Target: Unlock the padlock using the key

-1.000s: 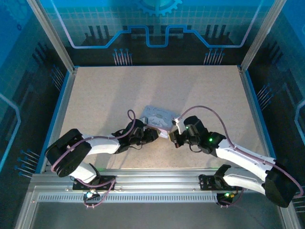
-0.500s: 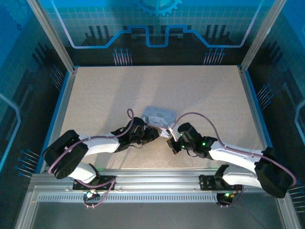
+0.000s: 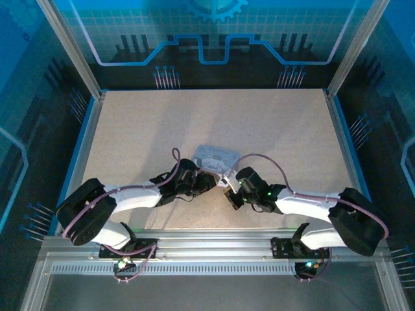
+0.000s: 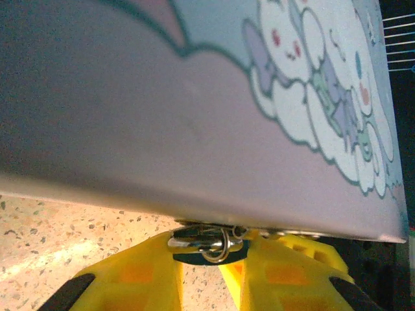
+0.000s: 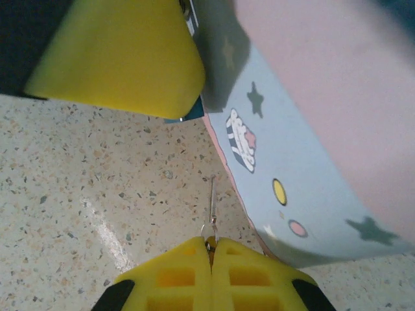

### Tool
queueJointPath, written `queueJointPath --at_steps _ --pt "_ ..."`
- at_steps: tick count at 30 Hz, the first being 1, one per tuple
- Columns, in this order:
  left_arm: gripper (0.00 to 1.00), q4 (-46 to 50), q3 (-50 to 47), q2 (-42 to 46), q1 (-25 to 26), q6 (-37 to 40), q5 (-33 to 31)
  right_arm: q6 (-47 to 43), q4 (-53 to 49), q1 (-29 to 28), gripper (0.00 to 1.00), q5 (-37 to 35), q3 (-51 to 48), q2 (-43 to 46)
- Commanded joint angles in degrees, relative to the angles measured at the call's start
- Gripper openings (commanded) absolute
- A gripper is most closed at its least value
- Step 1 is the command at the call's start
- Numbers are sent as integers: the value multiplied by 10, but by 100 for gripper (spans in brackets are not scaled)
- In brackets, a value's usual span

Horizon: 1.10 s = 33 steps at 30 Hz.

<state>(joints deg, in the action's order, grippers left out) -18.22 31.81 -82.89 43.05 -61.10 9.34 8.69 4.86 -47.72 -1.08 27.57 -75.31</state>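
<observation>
Left gripper (image 4: 204, 262) narrow, pinching the padlock (image 4: 206, 243) at the tin box's (image 4: 194, 116) lower edge; right gripper (image 5: 209, 243) fully closed on the key (image 5: 211, 201); key shaft lies alongside the box, tip stopping short of the left fingers.

The top camera looked down from above and behind both arm bases (image 3: 128, 247) onto the whole table (image 3: 162, 123). The 2 wrist cameras sat low and very close, facing the tin box (image 3: 217, 157) from its left and right; all 3 views shared that box.
</observation>
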Motion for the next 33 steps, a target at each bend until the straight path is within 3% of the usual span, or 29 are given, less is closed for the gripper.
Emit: queueJointPath --at_steps 1,33 --pt "22 -1 21 18 4 -4 16 -16 22 -13 0 4 24 -16" --pt "22 1 14 25 3 -3 9 -12 41 -15 0 13 32 11"
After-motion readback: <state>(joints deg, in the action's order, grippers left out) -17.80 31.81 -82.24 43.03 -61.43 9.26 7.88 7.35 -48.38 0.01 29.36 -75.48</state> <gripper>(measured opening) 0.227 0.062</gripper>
